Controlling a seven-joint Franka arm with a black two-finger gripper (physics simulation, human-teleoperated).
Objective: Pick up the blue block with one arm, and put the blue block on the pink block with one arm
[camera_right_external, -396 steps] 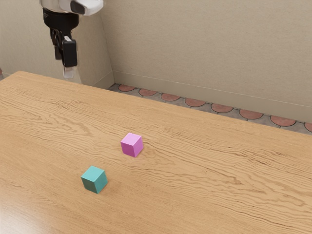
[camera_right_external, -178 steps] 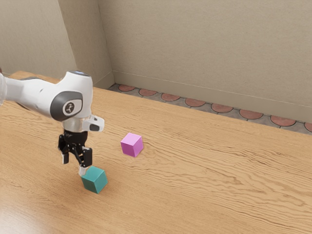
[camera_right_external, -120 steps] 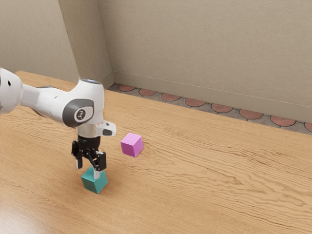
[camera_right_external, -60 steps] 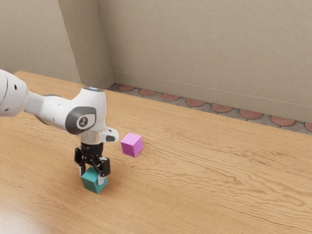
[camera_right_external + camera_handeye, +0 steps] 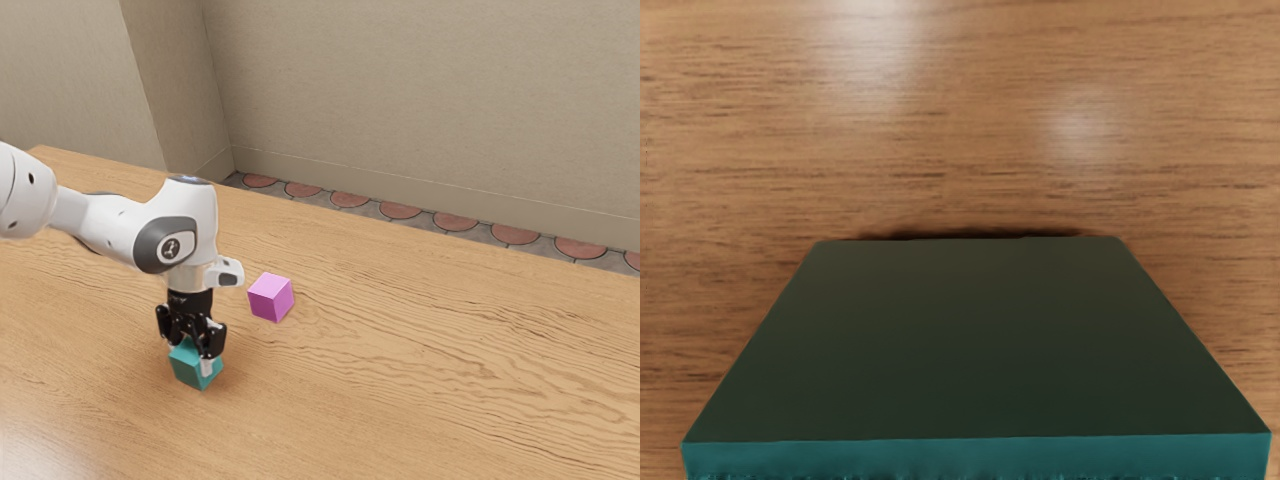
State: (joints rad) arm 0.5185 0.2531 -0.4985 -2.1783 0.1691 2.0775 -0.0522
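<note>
The blue block (image 5: 194, 373), teal in colour, sits on the wooden table (image 5: 450, 350) toward the exterior view's left. My gripper (image 5: 195, 352) points straight down over it, a black finger pressed against each side of its upper part, so it is shut on the block. In the wrist view the block's dark side face (image 5: 970, 340) lies right under my hand, with table grain beyond it. The pink block (image 5: 271, 297) rests on the table a short way behind and to the exterior view's right of the blue block, apart from my gripper.
The tabletop stretches wide to the exterior view's right and front. Beige walls and a strip of red floor tiles (image 5: 400, 210) lie past the table's far edge. My white arm (image 5: 110, 225) reaches in from the exterior view's left.
My arm swung down from high at the upper left to the blue block. The gripper lowered around the block, and over the last second its fingers closed on it; the block shifted slightly.
</note>
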